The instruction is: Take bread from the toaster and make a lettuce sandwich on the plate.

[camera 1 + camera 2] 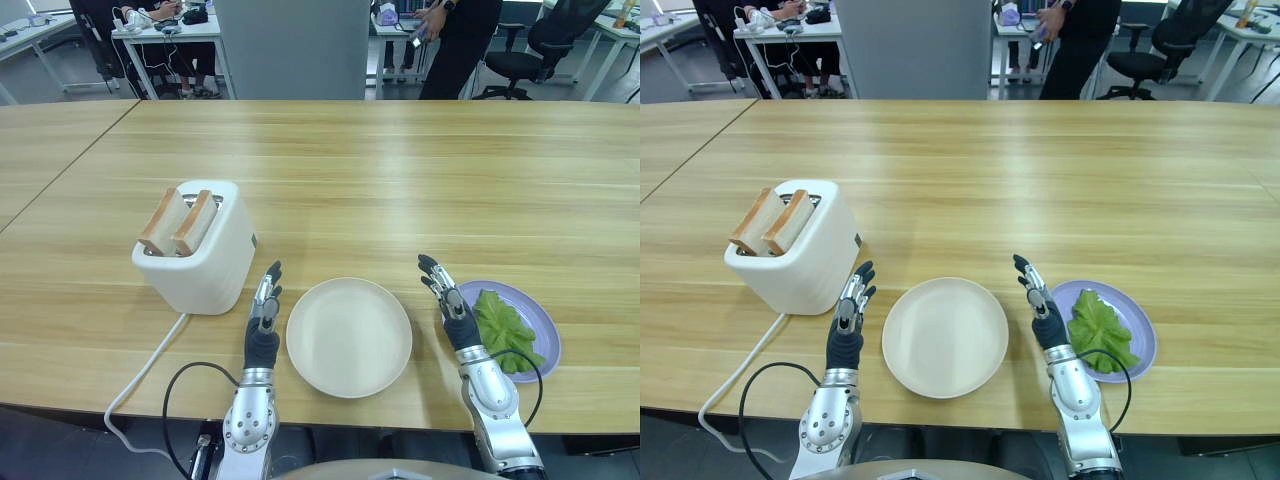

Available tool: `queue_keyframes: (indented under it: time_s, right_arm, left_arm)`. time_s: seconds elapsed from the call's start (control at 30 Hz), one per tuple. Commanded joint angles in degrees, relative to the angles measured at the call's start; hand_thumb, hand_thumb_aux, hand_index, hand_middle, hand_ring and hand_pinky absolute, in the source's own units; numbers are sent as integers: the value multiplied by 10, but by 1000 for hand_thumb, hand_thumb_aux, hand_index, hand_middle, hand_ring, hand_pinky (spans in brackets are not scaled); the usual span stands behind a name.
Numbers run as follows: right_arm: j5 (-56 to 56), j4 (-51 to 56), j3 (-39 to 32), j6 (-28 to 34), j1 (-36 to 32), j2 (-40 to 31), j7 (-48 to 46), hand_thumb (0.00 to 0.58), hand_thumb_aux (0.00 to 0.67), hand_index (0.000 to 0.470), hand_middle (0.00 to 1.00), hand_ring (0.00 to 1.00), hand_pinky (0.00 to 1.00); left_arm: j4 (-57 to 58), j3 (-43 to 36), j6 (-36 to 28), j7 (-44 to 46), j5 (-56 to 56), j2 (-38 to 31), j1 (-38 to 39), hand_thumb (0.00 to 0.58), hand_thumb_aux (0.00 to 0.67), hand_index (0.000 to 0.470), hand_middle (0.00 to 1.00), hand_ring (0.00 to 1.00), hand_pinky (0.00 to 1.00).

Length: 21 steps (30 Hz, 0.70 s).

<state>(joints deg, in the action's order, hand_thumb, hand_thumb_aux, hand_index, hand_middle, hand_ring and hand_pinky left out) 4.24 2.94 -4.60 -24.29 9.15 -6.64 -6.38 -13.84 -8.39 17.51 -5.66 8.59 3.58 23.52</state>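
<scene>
A white toaster (201, 252) stands on the wooden table at the left, with two slices of bread (179, 221) sticking up from its slots. A bare cream plate (349, 335) lies near the table's front edge. A green lettuce leaf (504, 329) rests on a small purple plate (543, 318) to its right. My left hand (264, 316) hovers between toaster and cream plate, fingers straight and holding nothing. My right hand (446, 299) is between the two plates, likewise open with extended fingers.
The toaster's white cord (140, 383) runs off the front edge. The wooden table (380, 170) stretches far back. Office desks, chairs and people fill the room behind.
</scene>
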Motion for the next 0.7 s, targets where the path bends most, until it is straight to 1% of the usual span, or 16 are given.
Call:
queue_keyframes:
  time_s: [0.03, 0.23, 0.3, 0.4, 0.57, 0.7]
  right_arm:
    - [40, 2, -10, 4, 1, -7, 10, 0, 0, 0, 0, 0, 0]
    - [15, 12, -10, 33, 2, -7, -6, 0, 0, 0, 0, 0, 0]
    - [19, 18, -5, 41, -1, -7, 0, 0, 0, 0, 0, 0, 0]
    - [16, 18, 0, 49, -2, -6, 4, 0, 0, 0, 0, 0, 0]
    - [18, 8, 2, 53, 11, -3, 11, 0, 0, 0, 0, 0, 0]
    - [5, -4, -1, 57, 21, -2, 2, 0, 0, 0, 0, 0, 0]
  left_arm:
    - [4, -2, -4, -1, 1, 0, 0, 0, 0, 0, 0, 0, 0]
    - [10, -2, -6, 1, 2, -2, -4, 0, 0, 0, 0, 0, 0]
    - [4, -3, -22, 2, -1, 1, -4, 0, 0, 0, 0, 0, 0]
    - [-28, 0, -46, -5, 28, -5, -1, 0, 0, 0, 0, 0, 0]
    - [-131, 45, -108, -5, 104, -46, -11, 0, 0, 0, 0, 0, 0]
    - [-203, 123, -176, -10, 240, -108, -32, 0, 0, 0, 0, 0, 0]
